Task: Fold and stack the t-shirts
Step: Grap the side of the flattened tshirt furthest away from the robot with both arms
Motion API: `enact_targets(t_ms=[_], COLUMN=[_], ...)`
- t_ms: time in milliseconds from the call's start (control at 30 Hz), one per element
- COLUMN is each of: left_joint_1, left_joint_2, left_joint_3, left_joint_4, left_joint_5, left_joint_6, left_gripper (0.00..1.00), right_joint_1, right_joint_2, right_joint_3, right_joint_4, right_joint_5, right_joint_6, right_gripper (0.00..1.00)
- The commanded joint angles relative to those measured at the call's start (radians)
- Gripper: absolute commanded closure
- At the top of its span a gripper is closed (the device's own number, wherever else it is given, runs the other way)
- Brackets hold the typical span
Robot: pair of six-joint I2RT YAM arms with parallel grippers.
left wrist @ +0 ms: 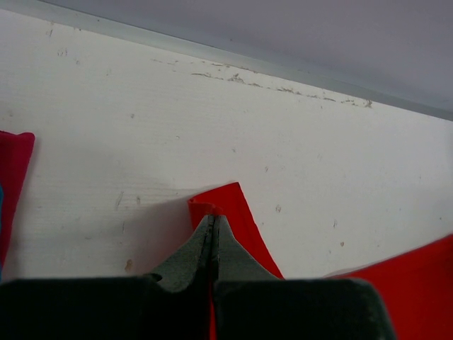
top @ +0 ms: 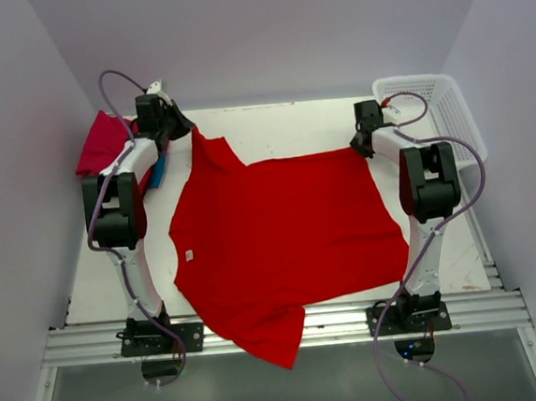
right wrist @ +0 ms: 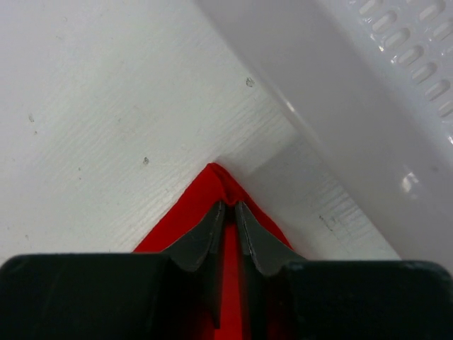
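Two grippers on one red t-shirt (top: 281, 237) | it lies spread flat on table (top: 280, 124), one sleeve over near edge | left gripper (left wrist: 212, 225) clamped on far-left tip | right gripper (right wrist: 228, 207) pinches far-right corner beside basket (right wrist: 396, 85) | soft, light, limp cloth: likely best held at corners

A white painted desk (top: 271, 125), scuffed and speckled, carries everything. Beyond the left gripper (top: 185, 128) and the right gripper (top: 361, 144) rises a plain, pale lilac-grey back wall (top: 263, 32). Matching side walls (top: 13, 185) stand outside each. Well in front of both, an aluminium rail (top: 288, 325) edges the desk. The light is soft and even.
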Motion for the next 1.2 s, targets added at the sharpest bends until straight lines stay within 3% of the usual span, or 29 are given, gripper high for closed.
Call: enact_targets(t_ms=[0, 367, 567, 767, 1167], left_joint_1=[0.006, 0.006, 0.006, 0.003, -0.010], left_joint_2=[-0.065, -0.063, -0.062, -0.083, -0.232], left_joint_3=[-0.012, -0.015, -0.016, -0.015, -0.065], left_joint_4=[0.043, 0.045, 0.046, 0.045, -0.063], left_joint_5=[0.018, 0.019, 0.019, 0.007, -0.097], left_joint_6=[-0.009, -0.009, -0.009, 0.008, 0.103], left_gripper=[1.00, 1.00, 1.00, 1.00, 1.00], right_joint_1=[-0.009, -0.009, -0.009, -0.009, -0.009], right_joint_2=[-0.052, -0.012, -0.036, -0.159, -0.309], right_joint_3=[0.032, 0.052, 0.018, -0.083, -0.108], right_joint_4=[-0.008, 0.001, 0.050, 0.180, 0.116], right_joint_5=[0.018, 0.012, -0.002, -0.044, -0.039], right_joint_6=[-0.014, -0.014, -0.037, -0.088, -0.137], right_gripper=[0.86, 1.00, 1.00, 1.00, 1.00])
